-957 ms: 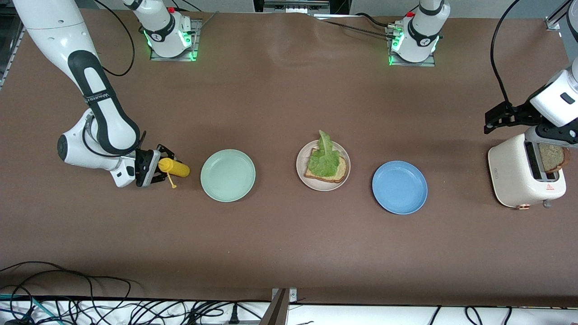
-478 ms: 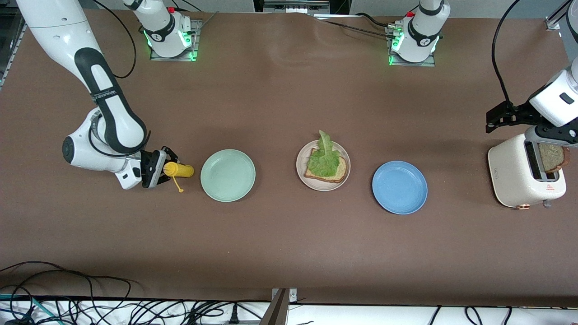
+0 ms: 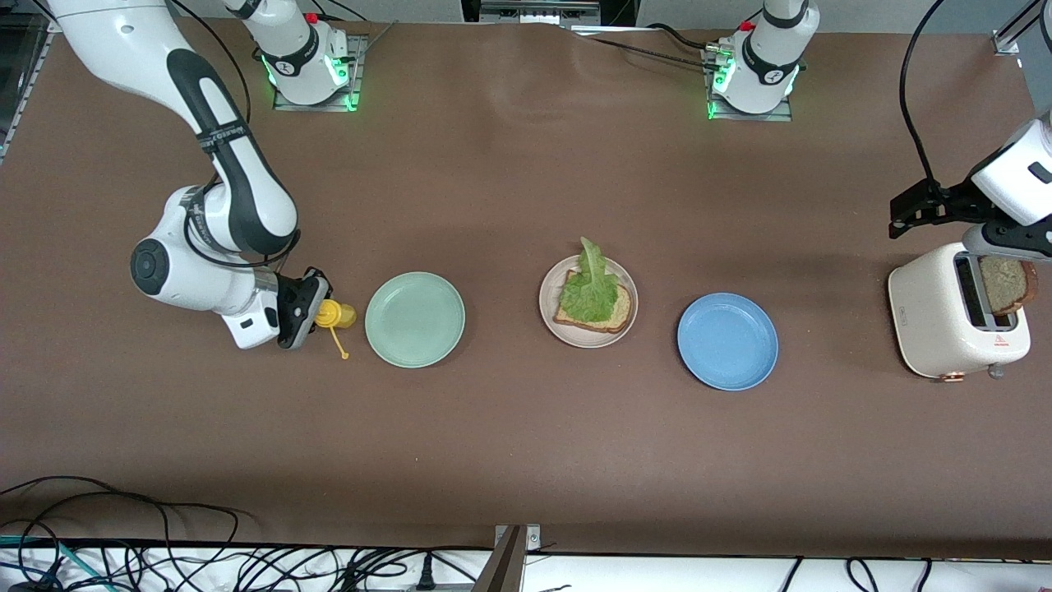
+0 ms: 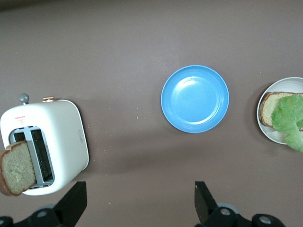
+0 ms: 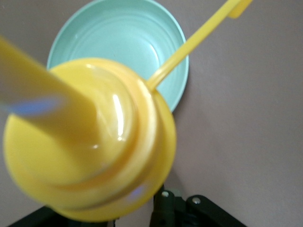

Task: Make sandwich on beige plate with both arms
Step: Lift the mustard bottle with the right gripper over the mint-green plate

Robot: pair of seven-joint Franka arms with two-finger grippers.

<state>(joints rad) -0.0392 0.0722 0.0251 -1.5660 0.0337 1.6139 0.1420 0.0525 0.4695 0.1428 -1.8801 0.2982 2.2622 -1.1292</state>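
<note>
3 plates in a row: beige plate (image 3: 588,312) between 2 others (image 3: 415,319) (image 3: 727,341), bread slice (image 3: 604,312) and lettuce (image 3: 588,288) on it. Toaster (image 3: 945,316) at left arm's end, bread (image 3: 1004,284) in slot.

The right gripper (image 3: 316,308) clasps a yellow squeeze bottle (image 3: 335,315) beside the mint-green plate (image 3: 415,319). The beige plate (image 3: 588,302) carries bread (image 3: 622,311) and lettuce (image 3: 590,284). The left gripper (image 3: 1007,247) hangs over the toaster (image 3: 933,316), near its toast slice (image 3: 1007,284).

The front view looks down across the whole bench (image 3: 526,460). The left wrist view shares its blue plate (image 4: 194,98) and toaster (image 4: 61,137); the right wrist view sits close over the yellow bottle (image 5: 90,142).
</note>
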